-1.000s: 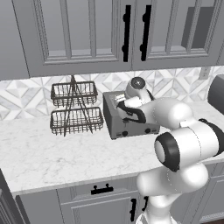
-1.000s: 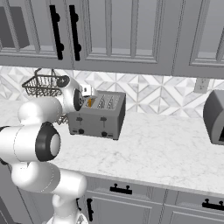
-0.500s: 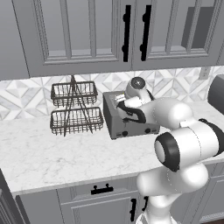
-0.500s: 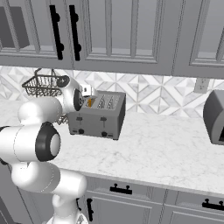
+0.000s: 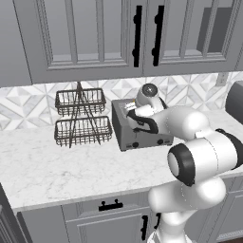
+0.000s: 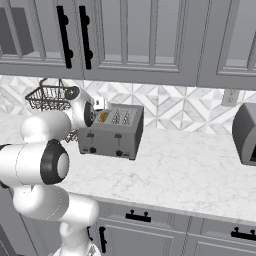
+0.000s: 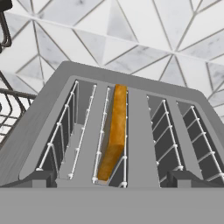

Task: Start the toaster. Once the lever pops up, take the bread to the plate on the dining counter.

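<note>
- Jaws stand wide open and empty, poised above the toaster [image 7: 131, 113].
- Bread [image 7: 113, 135] sits on edge in the second slot; light, stiff, crumbly, so pinch its flat faces near the top crust.
- Wire rack [image 5: 79, 118] stands beside the toaster on the worktop [image 5: 61, 166].

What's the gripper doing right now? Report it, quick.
Gripper: open, holding nothing, poised above the toaster with the bread sitting in a slot between its finger tips.
</note>
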Robot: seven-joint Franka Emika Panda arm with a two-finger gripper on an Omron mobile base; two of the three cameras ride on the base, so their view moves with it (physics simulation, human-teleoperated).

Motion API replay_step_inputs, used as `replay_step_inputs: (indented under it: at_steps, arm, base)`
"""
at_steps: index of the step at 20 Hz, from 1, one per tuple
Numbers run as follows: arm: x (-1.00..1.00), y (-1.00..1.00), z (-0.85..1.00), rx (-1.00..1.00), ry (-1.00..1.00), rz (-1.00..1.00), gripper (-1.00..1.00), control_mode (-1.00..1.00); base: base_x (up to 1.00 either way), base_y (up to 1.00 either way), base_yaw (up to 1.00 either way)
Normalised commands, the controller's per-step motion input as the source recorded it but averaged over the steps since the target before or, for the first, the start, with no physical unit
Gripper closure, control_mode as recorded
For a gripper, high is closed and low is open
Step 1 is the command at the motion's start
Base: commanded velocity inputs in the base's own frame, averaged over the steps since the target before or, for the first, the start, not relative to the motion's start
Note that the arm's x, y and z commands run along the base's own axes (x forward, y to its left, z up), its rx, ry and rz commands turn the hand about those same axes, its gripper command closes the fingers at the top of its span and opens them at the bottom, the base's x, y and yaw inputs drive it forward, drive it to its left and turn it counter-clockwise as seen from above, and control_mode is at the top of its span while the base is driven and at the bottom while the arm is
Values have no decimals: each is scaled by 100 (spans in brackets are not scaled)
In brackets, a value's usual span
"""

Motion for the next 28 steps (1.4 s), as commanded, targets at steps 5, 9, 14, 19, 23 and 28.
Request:
replay_step_inputs:
  at_steps: [5, 9, 14, 19, 23, 28]
  arm:
    - [0, 0, 0, 0, 0, 0, -100, -100]
    - [0, 0, 0, 0, 0, 0, -100, -100]
    - [0, 0, 0, 0, 0, 0, -100, -100]
    - [0, 0, 0, 0, 0, 0, -100, -100]
    - [0, 0, 0, 0, 0, 0, -100, -100]
    - [0, 0, 0, 0, 0, 0, -100, -100]
  base:
    - [0, 0, 0]
    - [0, 0, 0]
    - [0, 0, 0]
    - [0, 0, 0]
    - [0, 0, 0]
    - [0, 0, 0]
